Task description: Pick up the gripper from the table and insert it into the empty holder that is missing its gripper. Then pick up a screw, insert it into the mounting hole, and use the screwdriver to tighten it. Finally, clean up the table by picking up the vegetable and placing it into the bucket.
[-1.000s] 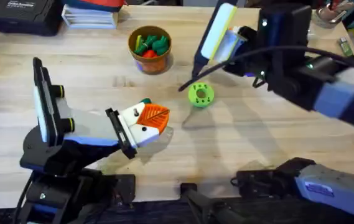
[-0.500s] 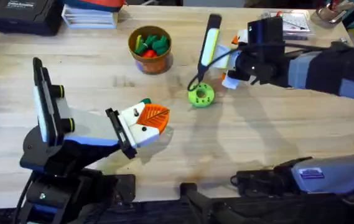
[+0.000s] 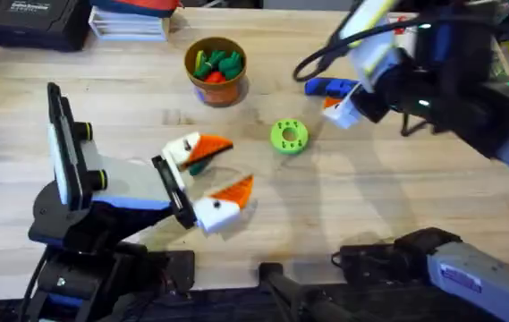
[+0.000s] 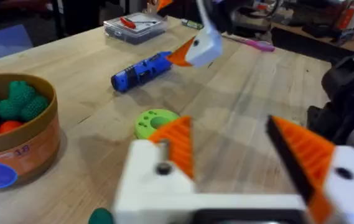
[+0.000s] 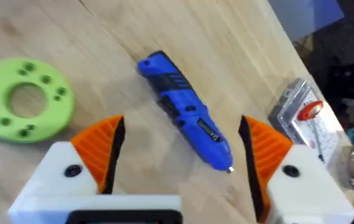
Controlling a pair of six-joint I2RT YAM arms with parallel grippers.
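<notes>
Lying flat, stubby blue screwdriver (image 5: 186, 112), ribbed grip

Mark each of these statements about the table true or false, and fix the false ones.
1. The screwdriver lies loose on the table. True.
2. The right pincer is shut on the screwdriver. False: its fingers stand open, one on either side of it, not touching.
3. The left pincer is open. True.
4. The bucket is empty. False: green and orange toy vegetables lie in it.
5. The green holed disc sits inside the bucket. False: it lies on the table, apart from the bucket.
</notes>
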